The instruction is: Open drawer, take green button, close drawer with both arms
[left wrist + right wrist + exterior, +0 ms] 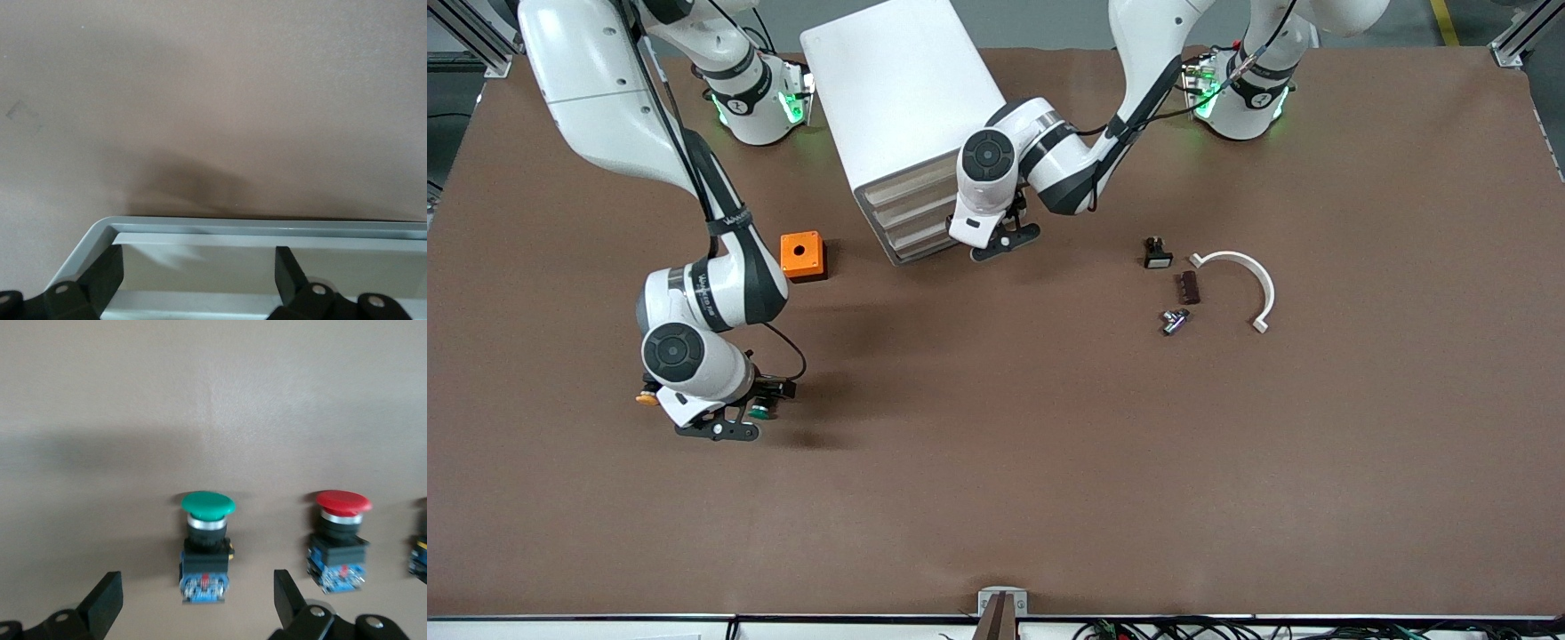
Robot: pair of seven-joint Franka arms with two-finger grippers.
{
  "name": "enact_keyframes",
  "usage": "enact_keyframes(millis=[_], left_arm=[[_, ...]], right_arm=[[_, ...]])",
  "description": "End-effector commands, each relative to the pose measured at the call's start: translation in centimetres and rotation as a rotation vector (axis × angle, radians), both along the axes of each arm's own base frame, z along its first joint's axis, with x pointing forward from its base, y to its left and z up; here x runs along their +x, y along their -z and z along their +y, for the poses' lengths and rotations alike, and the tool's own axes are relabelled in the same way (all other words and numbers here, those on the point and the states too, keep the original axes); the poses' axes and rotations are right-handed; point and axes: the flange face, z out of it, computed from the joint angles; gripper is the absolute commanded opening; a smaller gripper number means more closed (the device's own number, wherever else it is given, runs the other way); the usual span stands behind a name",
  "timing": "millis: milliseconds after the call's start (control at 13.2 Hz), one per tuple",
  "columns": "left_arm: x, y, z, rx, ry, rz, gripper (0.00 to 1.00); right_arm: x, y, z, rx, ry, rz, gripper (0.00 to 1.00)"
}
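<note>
The white cabinet [903, 98] stands at the table's back, its cream drawer fronts facing the front camera. My left gripper [1005, 240] is at the front of the lower drawers [918, 233]. In the left wrist view it [198, 270] is open, its fingers [107, 273] set just inside the drawer's pale rim [267, 227], holding nothing. My right gripper [734, 425] hangs low over the table toward the right arm's end. In the right wrist view it [198, 597] is open, and the green-capped button [207, 547] lies on the table between its fingers, untouched. The button's green cap also peeks out in the front view [760, 411].
A red-capped button [341, 540] lies beside the green one, a yellow-capped one [645, 399] past it. An orange box [803, 256] sits beside the cabinet. A white curved piece [1268, 286] and small dark parts [1189, 287] lie toward the left arm's end.
</note>
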Motion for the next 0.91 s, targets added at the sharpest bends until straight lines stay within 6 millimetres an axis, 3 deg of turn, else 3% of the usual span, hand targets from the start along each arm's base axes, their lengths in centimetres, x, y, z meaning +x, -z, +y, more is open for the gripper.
enact_keyframes(millis=[0,76,303,531,682,834], left_arm=[[0.6,-0.3,0.3,0.004,-0.037,-0.006,1.0],[2.0,-1.0,0.8,0.001,-0.07,-0.023,1.0],[10.9,-3.9,5.0,-0.017,-0.186,-0.112,1.0],[19.3,-6.9,13.4,0.068,-0.215,-0.27,1.0],[23.9,-10.3,18.7,0.118,-0.251,-0.356,1.0],[27.5,-14.5,24.5,0.135,-0.312,-0.383,1.0]], right_arm=[[-1.3,-7.6,0.7,-0.006,0.014,-0.012,1.0],[-1.9,-10.9,1.0,0.021,0.032,-0.006,1.0],[-4.6,-19.5,0.4,0.062,0.07,0.043,1.0],[-7.4,-25.7,-0.8,0.062,0.076,0.04,1.0],[-8.3,-28.6,-2.4,0.067,0.095,0.026,1.0],[-8.5,-30.1,-5.0,0.076,0.055,0.03,1.0]])
